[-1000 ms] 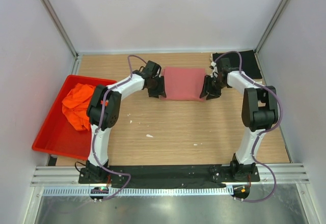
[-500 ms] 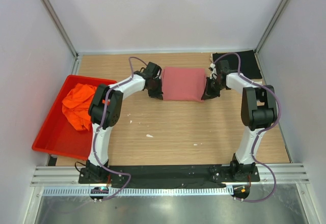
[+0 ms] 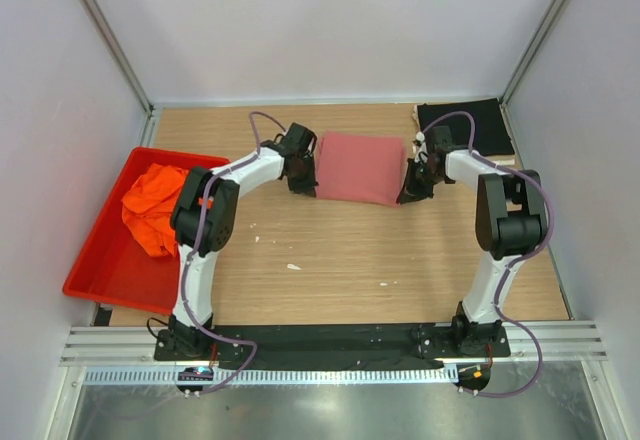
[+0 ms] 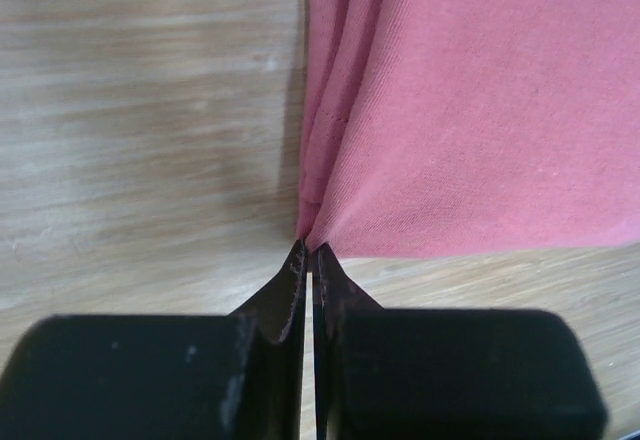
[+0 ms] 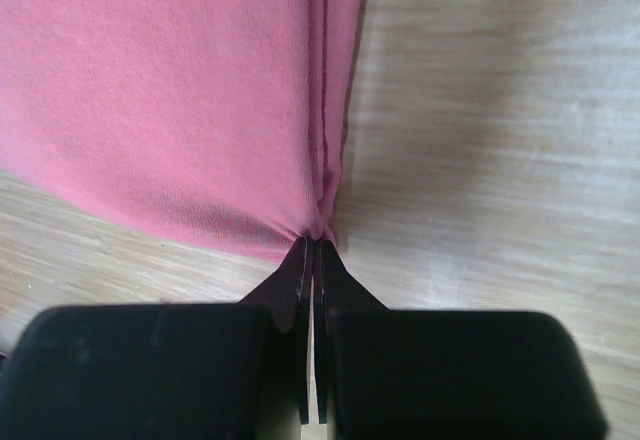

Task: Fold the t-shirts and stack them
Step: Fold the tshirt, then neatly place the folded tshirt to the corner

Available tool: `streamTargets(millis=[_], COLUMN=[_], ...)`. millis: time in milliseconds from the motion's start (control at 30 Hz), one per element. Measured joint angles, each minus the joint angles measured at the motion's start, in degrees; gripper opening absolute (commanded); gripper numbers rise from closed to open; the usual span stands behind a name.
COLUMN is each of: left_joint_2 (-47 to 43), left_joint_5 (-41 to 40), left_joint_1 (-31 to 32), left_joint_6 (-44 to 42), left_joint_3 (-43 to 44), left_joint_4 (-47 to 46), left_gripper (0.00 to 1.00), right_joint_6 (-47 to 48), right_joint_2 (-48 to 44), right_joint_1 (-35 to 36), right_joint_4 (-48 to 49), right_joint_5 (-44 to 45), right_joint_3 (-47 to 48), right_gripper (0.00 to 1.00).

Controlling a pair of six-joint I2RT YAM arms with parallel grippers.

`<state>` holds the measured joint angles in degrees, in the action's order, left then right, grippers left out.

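The rose shirt (image 3: 360, 167), a folded pad of soft matte knit, lies at the far middle of the wooden surface (image 3: 330, 250), with its long axis running left to right between the hands. The left hand (image 4: 308, 260) is clenched on its near-left corner and the right hand (image 5: 312, 250) on its near-right, the layered hems bunching at each pinch. The black shirt (image 3: 485, 130) lies flat beyond the right hand and is probably the stack. The orange shirt (image 3: 155, 205) sits crumpled in the tray (image 3: 105, 272).

Table (image 3: 340, 250), rose shirt (image 3: 358, 167), black shirt (image 3: 475, 125), tray (image 3: 105, 265)
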<state>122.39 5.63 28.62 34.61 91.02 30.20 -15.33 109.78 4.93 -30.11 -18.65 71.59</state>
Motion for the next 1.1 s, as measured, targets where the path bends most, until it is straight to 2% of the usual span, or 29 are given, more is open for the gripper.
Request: streamTargets(millis=[433, 467, 533, 600, 633, 700, 733, 933, 1100], left_joint_2=[-7.9, -8.9, -11.0, -13.2, -14.2, -15.6, -16.2, -16.8, -16.8], left_joint_5=[-1.2, -1.5, -2.2, -3.5, -4.2, -5.6, -6.3, -9.9, -6.3], left_joint_1=[1.1, 1.3, 1.9, 2.5, 2.6, 2.5, 2.5, 2.4, 2.4], left_joint_6=[1.4, 1.4, 1.4, 1.3, 1.3, 1.3, 1.2, 0.9, 0.6], left_joint_3=[-10.2, -11.1, -13.0, -14.3, -14.6, -14.6, -14.5, -9.4, -6.1], left_joint_4=[2.3, 2.8, 3.4, 4.5, 5.2, 6.6, 7.1, 12.3, 11.4], left_gripper=[0.0, 0.0, 0.1, 0.18, 0.22, 0.31, 0.33, 0.38, 0.38], right_joint_6=[-3.3, -3.7, -4.3, -4.6, -4.7, -4.7, -4.6, -4.0, -2.2], right_joint_2=[-11.4, -12.4, -14.5, -15.9, -16.6, -17.4, -17.7, -17.2, -12.0], right_joint_1=[2.4, 2.7, 3.4, 3.6, 3.5, 3.2, 3.0, 2.8, 2.3], right_joint_4=[1.1, 1.1, 1.0, 0.4, -0.1, -0.9, -1.7, -5.7, -4.6], right_joint_5=[-0.7, -0.7, -0.8, 0.1, 0.6, 1.2, 1.6, 3.1, 2.9], right_joint_3=[-12.5, -13.5, -15.6, -16.6, -16.7, -16.7, -16.3, -8.8, -0.2], right_gripper=[0.01, 0.04, 0.16, 0.23, 0.32, 0.4, 0.46, 0.66, 0.7])
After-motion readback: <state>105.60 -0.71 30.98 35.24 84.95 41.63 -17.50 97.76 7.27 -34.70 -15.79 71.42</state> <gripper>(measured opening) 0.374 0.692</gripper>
